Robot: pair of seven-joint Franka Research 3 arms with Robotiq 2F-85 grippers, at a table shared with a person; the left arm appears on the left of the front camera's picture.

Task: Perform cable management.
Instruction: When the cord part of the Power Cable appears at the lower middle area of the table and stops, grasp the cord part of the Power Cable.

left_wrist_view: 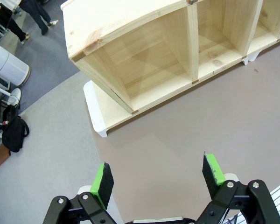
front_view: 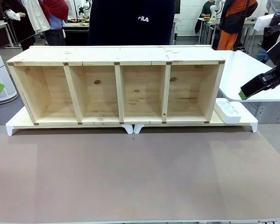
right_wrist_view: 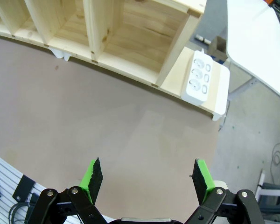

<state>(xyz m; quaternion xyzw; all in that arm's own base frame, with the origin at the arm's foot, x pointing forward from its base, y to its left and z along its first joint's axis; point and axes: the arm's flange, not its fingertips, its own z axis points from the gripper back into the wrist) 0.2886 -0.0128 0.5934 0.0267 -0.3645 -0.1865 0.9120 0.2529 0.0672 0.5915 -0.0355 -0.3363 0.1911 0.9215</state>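
Front view: a pine shelf (front_view: 116,88) with four open bays lies along the far half of the counter (front_view: 140,177) on a white base (front_view: 15,125). A white strip (front_view: 227,111) sits on that base, just beside the shelf's right end. A person (front_view: 130,21) in a dark top stands behind the shelf. The near half of the counter is a flat, matt grey-brown sheet. A white table (front_view: 252,70) stands far right, and the room behind is busy. Where the cable lies I cannot tell.

Left wrist view: the left pincer (left_wrist_view: 158,179) hangs over the near left counter, jaws apart with nothing between them. The shelf's left bay lies ahead. Beyond the counter edge are grey floor (left_wrist_view: 51,74) and a black bag (left_wrist_view: 14,133).

Right wrist view: the right pincer (right_wrist_view: 147,179) hangs over the near right counter, jaws wide and empty. The strip lies ahead of it, sockets up.

A cord like this should be light and limp, and it would likely sag and trail when lifted. I judge the best hold is on the cord just behind the plug, clear of the pins.
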